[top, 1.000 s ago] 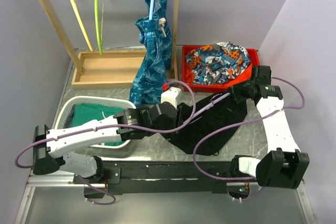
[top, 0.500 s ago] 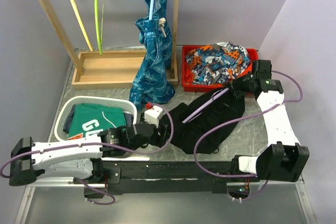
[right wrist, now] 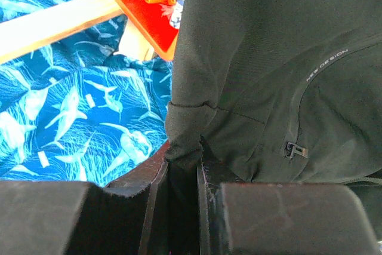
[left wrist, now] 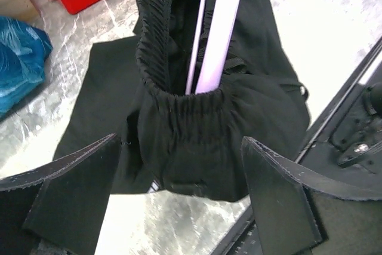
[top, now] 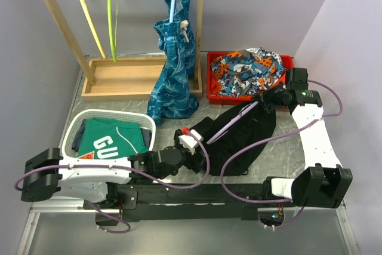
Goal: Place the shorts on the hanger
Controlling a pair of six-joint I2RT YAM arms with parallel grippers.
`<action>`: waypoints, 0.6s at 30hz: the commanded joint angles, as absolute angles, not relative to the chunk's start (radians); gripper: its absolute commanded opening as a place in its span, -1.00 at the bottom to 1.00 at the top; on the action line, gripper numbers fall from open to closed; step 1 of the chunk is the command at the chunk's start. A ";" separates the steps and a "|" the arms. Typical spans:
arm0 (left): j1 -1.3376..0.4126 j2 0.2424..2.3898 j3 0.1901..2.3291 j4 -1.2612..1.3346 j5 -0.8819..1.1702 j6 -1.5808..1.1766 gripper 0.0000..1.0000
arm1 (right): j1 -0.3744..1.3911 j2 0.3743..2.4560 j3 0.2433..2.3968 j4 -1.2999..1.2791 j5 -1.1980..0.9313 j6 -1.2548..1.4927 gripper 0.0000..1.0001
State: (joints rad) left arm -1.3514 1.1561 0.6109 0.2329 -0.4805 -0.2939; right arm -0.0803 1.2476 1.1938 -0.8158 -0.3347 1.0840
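Observation:
The black shorts (top: 242,132) lie spread on the table's right half, and the lavender hanger (top: 230,123) runs slantwise through them. In the left wrist view the hanger's bars (left wrist: 221,22) go down into the gathered waistband of the shorts (left wrist: 191,117). My left gripper (top: 197,140) sits low at the shorts' near-left end. It is open (left wrist: 179,192), with the waistband between its fingers. My right gripper (top: 267,98) is at the far end, shut (right wrist: 182,168) on a fold of the shorts (right wrist: 268,58). The hanger's hook is hidden.
A wooden rack (top: 143,80) at the back carries a yellow hanger, a lime-green hanger (top: 111,16) and a teal patterned garment (top: 173,82). A red bin (top: 290,59) of orange-and-blue clothes is beside my right gripper. A white basket (top: 107,113) with a green garment stands front left.
My left gripper has opened, letting go of the shorts, and moved down toward the table. The waistband now sits around the hanger bars. The right gripper has kept its hold.

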 commanded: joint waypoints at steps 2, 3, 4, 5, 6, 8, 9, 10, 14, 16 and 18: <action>-1.355 1.186 0.577 0.458 -0.495 -0.132 0.69 | -0.068 1.198 1.250 -0.822 -0.394 1.092 -1.00; -1.355 1.189 0.568 0.475 -0.491 -0.117 0.67 | -0.067 1.197 1.250 -0.822 -0.400 1.094 -1.00; -1.355 1.192 0.560 0.495 -0.489 -0.095 0.65 | -0.063 1.193 1.252 -0.824 -0.405 1.094 -1.00; -1.355 1.195 0.560 0.503 -0.485 -0.086 0.60 | -0.061 1.193 1.253 -0.825 -0.408 1.092 -1.00; -1.355 1.201 0.560 0.517 -0.474 -0.077 0.56 | -0.060 1.192 1.253 -0.827 -0.408 1.095 -1.00; -1.355 1.210 0.571 0.525 -0.463 -0.055 0.41 | -0.055 1.187 1.256 -0.828 -0.414 1.097 -1.00; -1.356 1.225 0.577 0.531 -0.462 -0.042 0.28 | -0.052 1.184 1.261 -0.828 -0.416 1.100 -1.00; -1.355 1.230 0.589 0.537 -0.462 -0.034 0.10 | -0.049 1.183 1.262 -0.830 -0.416 1.100 -1.00; -1.355 1.246 0.623 0.548 -0.446 -0.011 -0.18 | -0.037 1.172 1.264 -0.830 -0.419 1.108 -1.00; -1.355 1.247 0.641 0.543 -0.440 -0.011 -0.21 | -0.035 1.166 1.266 -0.831 -0.422 1.108 -1.00; -1.355 1.241 0.650 0.545 -0.442 0.021 -0.21 | -0.034 1.161 1.262 -0.830 -0.425 1.109 -1.00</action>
State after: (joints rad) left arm -1.3525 1.2518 0.5827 0.4660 -0.4595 -0.0399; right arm -0.0479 1.2079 1.2114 -0.8303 -0.3634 1.0851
